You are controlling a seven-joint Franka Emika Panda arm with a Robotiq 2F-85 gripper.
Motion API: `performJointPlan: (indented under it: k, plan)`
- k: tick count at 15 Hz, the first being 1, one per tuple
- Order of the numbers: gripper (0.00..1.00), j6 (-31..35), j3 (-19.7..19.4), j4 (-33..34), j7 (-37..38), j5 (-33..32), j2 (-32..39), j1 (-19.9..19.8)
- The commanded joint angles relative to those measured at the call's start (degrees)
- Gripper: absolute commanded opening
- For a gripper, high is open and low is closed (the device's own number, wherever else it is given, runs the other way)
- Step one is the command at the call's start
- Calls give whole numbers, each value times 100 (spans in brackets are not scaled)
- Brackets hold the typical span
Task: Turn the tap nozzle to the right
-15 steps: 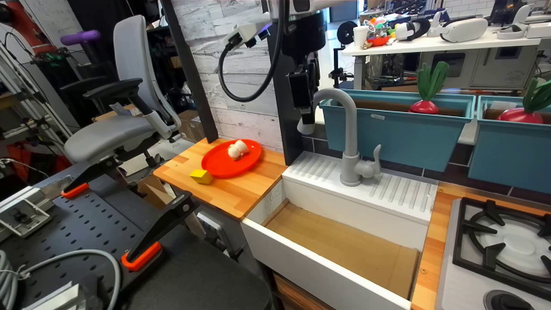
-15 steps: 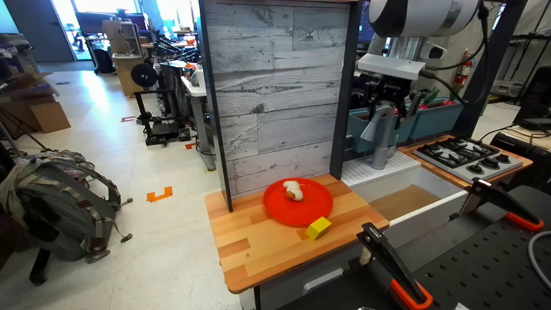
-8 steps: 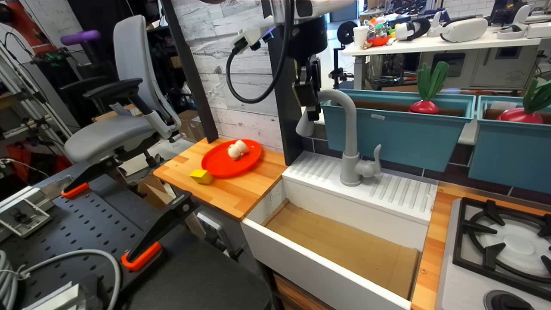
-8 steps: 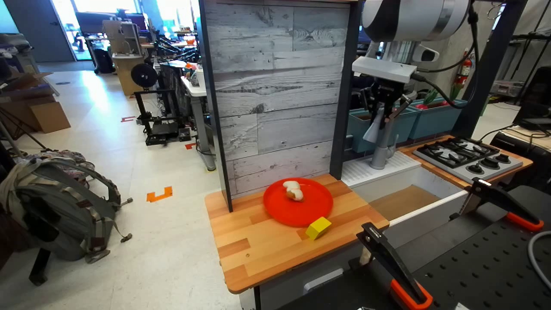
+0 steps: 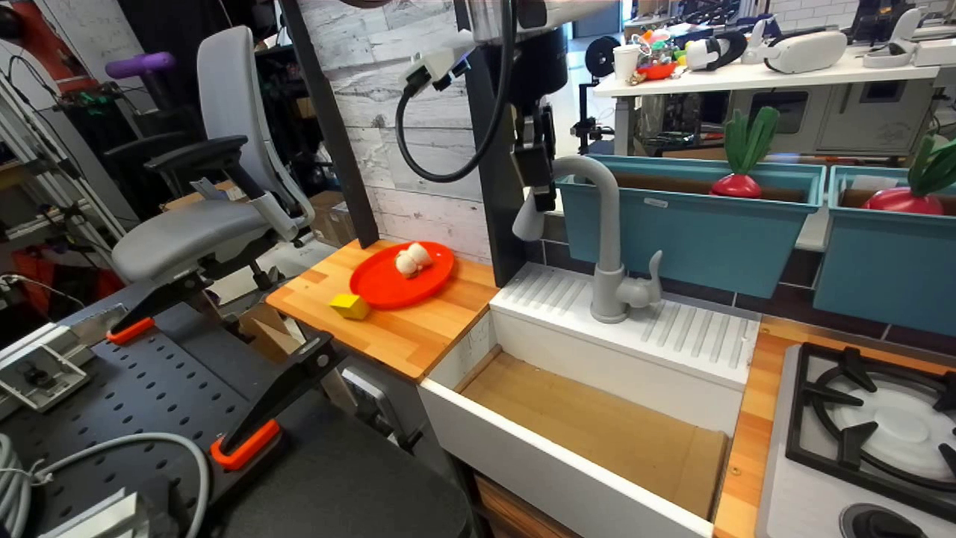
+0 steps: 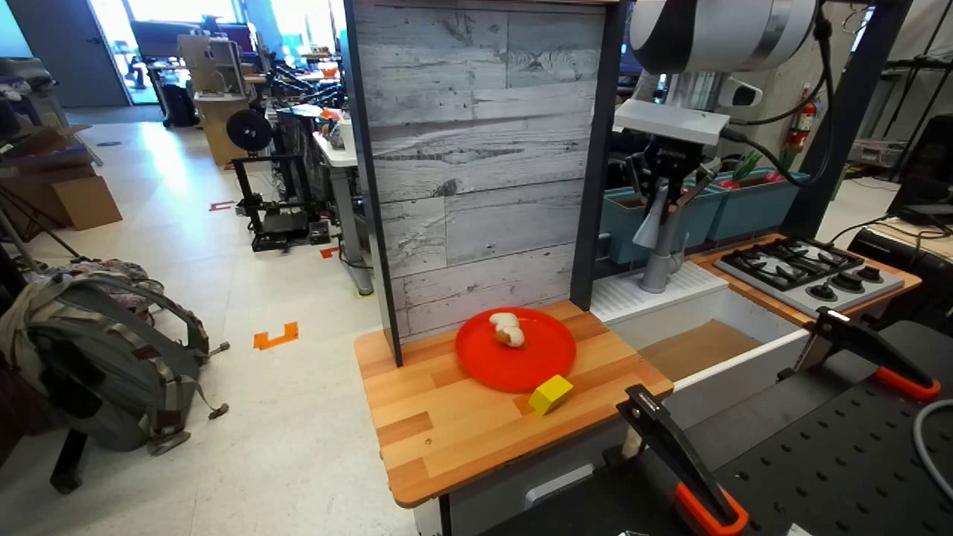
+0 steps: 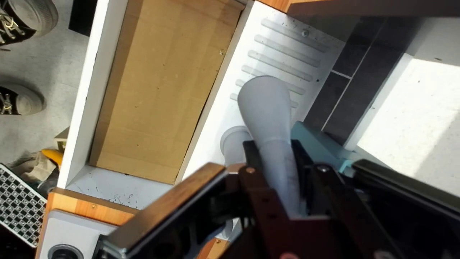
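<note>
The tap nozzle (image 5: 610, 224), a matte grey gooseneck spout, rises from the white ledge behind the sink in both exterior views. Its flared tip (image 6: 650, 225) points down and slants away from the post. My gripper (image 7: 276, 151) is shut on the narrow part just above that tip, one black finger on either side of it in the wrist view. In an exterior view the gripper (image 5: 544, 196) covers part of the spout's downturned end. The fingers and arm hide the top of the arch elsewhere. A short grey handle (image 5: 651, 280) stands at the base.
Teal planters (image 5: 687, 232) with toy radishes stand right behind the tap. A dark post (image 5: 493, 149) and wood-look panel (image 6: 484, 149) rise beside it. The white sink (image 5: 553, 459) lies below, with a stove (image 5: 889, 418) to one side and a red plate (image 6: 514, 365) to the other.
The jaws have come together on the nozzle. The hand has shifted slightly, and the spout's tip has moved and tilted a little with it.
</note>
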Motion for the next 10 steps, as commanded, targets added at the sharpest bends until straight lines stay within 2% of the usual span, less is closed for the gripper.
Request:
performJointPlan:
  k: [1, 7, 10]
  plan:
    - [6, 141, -188, -351, -780, -252, -130, -55]
    - [6, -363, -283, -311, -2842, -506, -256, -430]
    - [6, -672, -321, -89, -3540, -636, -211, -562]
